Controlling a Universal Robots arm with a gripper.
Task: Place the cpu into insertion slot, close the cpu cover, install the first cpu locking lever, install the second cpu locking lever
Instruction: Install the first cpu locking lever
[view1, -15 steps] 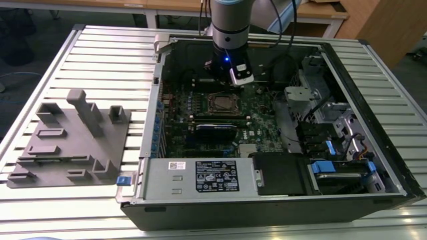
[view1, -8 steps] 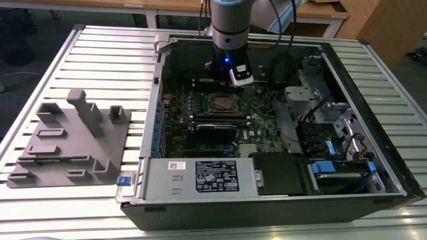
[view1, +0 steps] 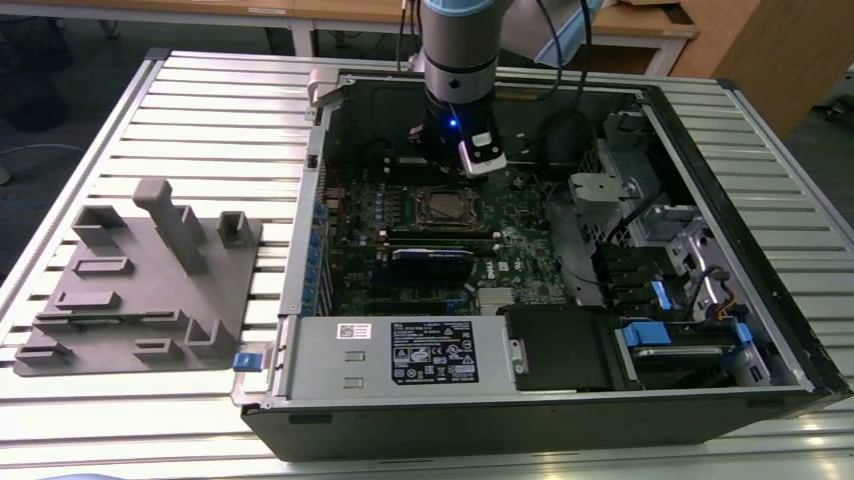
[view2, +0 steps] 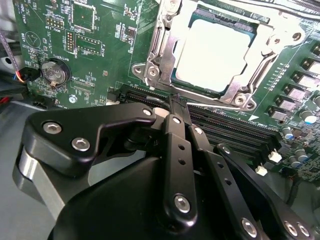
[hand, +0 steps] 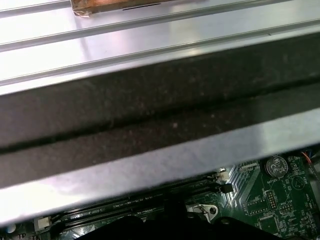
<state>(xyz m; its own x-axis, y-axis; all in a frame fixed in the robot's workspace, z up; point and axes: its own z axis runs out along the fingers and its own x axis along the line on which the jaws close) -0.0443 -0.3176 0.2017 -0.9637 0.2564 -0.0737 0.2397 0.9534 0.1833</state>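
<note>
Plainly, the cpu (view2: 212, 55) lies flat in the insertion slot (view1: 447, 208), its pale metal top facing up out of the open computer case (view1: 747, 200). It is square, with no long axis, and its edges run parallel to the slot's border. The cpu cover (view2: 167, 40) looks lowered over it, and the chip's top shows through the frame's window. The slot sits on the green motherboard (view2: 100, 30), nearer the case's far wall than its near one. The case itself takes up the desk (view1: 227, 110) from far edge to near edge, toward the exterior view's right. The arm (view1: 458, 40) comes down inside the far wall, with the pincer (view2: 178, 102) just beside the slot. Its fingers (view2: 176, 150) are drawn together tip to tip, with nothing visible between them. The tips hang over the long black memory slots (view2: 235, 130), which run along the slot's far edge. A coin battery (view2: 54, 71) sits on the board off to one side. In the exterior view, black cables (view1: 567, 130) loop close beside the arm, and a long dark card (view1: 430, 258) lies across the board on the slot's near side. The power supply (view1: 400, 350) fills the case's near wall. A grey fixture block (view1: 134, 280) rests on the desk by the exterior view's left edge, close beside the case. In the first wrist view the case's dark wall (hand: 150, 115) crosses between desk and board.
</note>
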